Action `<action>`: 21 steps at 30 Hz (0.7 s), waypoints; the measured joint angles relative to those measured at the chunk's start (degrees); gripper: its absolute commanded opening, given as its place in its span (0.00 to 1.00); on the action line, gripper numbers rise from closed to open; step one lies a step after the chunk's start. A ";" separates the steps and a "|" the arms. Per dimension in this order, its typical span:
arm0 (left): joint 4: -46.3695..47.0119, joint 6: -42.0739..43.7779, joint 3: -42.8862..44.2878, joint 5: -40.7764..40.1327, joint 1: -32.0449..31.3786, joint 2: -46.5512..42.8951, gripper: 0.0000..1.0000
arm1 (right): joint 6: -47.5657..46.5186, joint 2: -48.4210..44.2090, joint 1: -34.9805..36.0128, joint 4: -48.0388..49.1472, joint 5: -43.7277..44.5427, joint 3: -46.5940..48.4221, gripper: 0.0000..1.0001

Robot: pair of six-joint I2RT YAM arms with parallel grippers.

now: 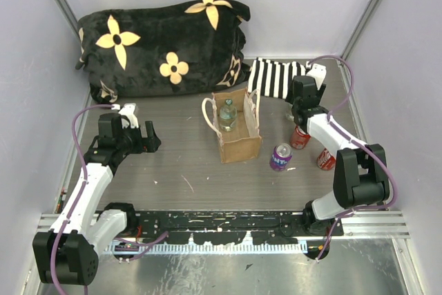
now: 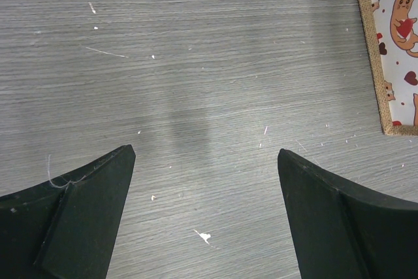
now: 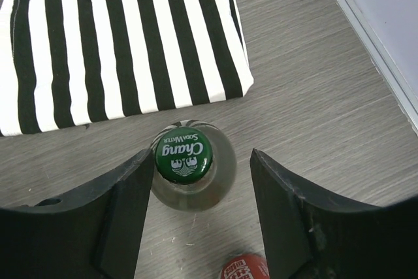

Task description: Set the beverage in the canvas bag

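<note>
1. Top external: the canvas bag (image 1: 238,135) stands open mid-table with a second bottle (image 1: 228,112) already inside. The right gripper (image 1: 302,110) hangs to its right, near the striped fabric (image 1: 273,77). The left gripper (image 1: 146,139) sits well apart.
2. Left wrist: the left gripper (image 2: 206,155) has its jaws spread wide over bare table (image 2: 196,57).
3. Right wrist: the right gripper (image 3: 201,161) has its jaws apart, straddling the upright beverage bottle (image 3: 188,164), not clamped. Expect rigid, slippery, breakable glass, probably heavy. Grip below the cap (image 3: 183,153) and lift vertically.
</note>
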 measured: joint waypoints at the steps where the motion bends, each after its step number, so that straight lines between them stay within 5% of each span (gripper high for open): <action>1: 0.00 0.00 0.00 0.00 0.00 0.00 0.98 | -0.07 0.00 -0.02 1.36 -0.11 -0.70 0.62; 5: 0.00 0.00 0.00 0.00 0.00 0.28 0.98 | -0.39 0.00 -0.33 3.98 -0.87 -1.73 0.44; 11: 0.00 0.00 0.00 -0.02 0.00 0.44 0.98 | -1.31 0.00 -1.20 6.38 -0.85 -2.12 0.02; 21: 0.00 0.00 0.00 0.00 0.00 0.44 0.98 | -1.36 -1.07 -1.42 6.25 -1.53 -2.86 0.01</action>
